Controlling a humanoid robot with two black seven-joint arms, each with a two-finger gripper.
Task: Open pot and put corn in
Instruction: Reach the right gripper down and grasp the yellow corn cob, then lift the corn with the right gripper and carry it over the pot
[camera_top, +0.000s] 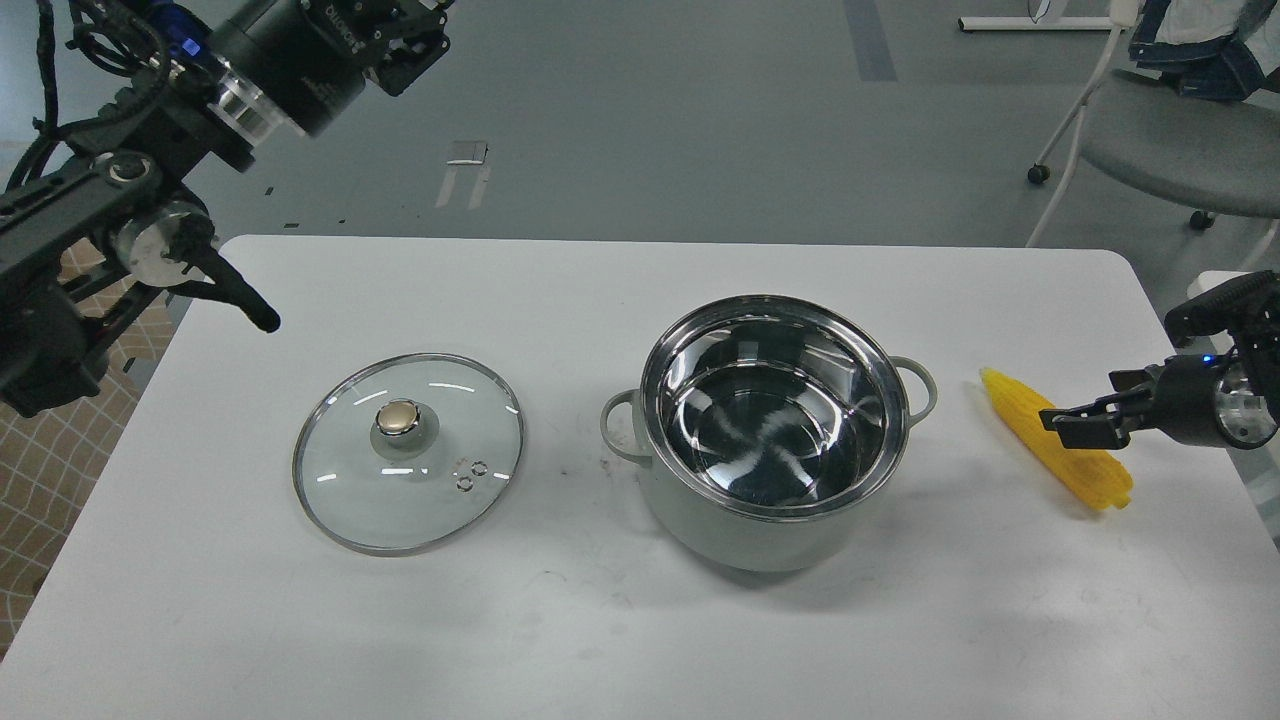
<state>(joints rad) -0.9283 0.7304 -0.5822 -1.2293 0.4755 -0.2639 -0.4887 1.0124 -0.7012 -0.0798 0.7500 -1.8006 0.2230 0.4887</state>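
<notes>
The pot (745, 535) stands open right of the table's middle, its steel interior empty. Its glass lid (408, 452) with the brass knob lies flat on the table to the left, apart from the pot. The corn (1008, 400) lies on the table right of the pot, pointed end toward the pot. My right gripper (1085, 412) reaches in from the right just over the corn's middle, with its dark fingers apart. My left gripper (405, 45) is high at the top left, far from the lid, its fingers dark and partly cut off by the view's edge.
The white table (600, 290) has rounded corners, and its right edge is close behind the corn. An office chair (1160, 140) stands on the grey floor at the back right. A patterned cloth (70, 420) shows at the left below my left arm.
</notes>
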